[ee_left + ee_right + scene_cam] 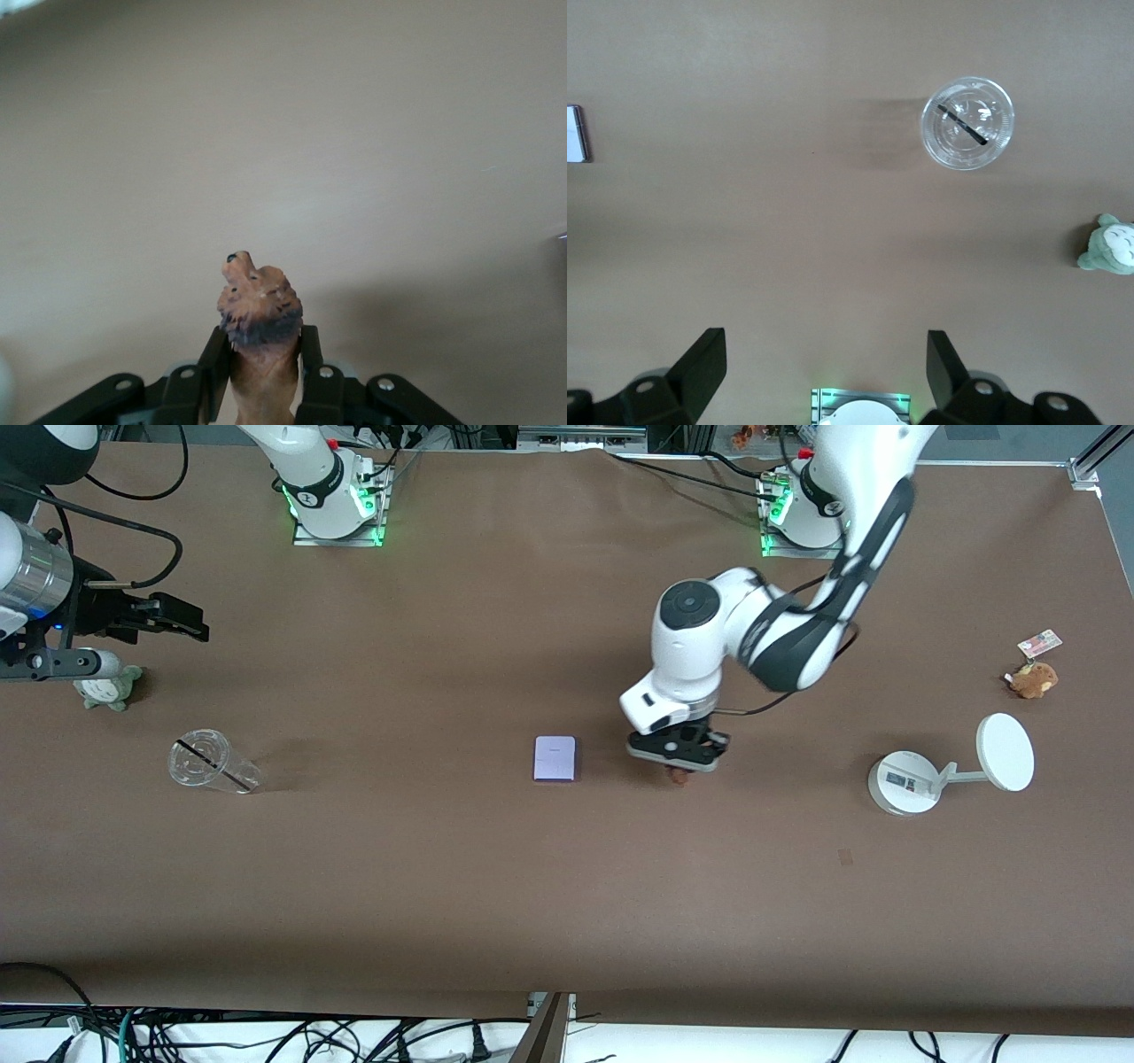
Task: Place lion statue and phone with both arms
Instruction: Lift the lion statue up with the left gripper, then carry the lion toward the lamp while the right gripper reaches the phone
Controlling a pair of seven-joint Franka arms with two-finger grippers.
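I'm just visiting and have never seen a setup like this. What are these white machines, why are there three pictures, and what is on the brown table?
They are two robot arms, each ending in a two-finger gripper. One picture looks down from across the table; the other two come from cameras on the arms' wrists.

The left gripper is shut on a small lion statue, low over the table beside the lavender phone. The right gripper waits open, up in the air at its own end of the table.

Also there: a clear cup, a grey-green plush, a brown plush and a white stand.
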